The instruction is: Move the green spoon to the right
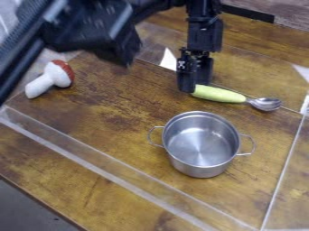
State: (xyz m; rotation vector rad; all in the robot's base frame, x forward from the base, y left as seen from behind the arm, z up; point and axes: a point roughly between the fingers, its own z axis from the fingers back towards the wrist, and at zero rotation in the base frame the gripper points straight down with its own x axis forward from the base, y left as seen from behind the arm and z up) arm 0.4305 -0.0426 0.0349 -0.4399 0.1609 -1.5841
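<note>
The green spoon (219, 93) lies flat on the wooden table, its yellow-green handle pointing left and its silver bowl (266, 103) to the right. My gripper (193, 83) hangs straight down at the handle's left end. Its dark fingers (185, 79) are spread apart with the handle's left end between them, so it is open. The spoon rests free on the wood.
A steel pot (201, 143) with two small handles stands in front of the spoon. A toy mushroom (50, 78) with a red cap lies at the far left. A clear plastic wall (133, 177) rims the table. The dark arm body (85, 27) fills the upper left.
</note>
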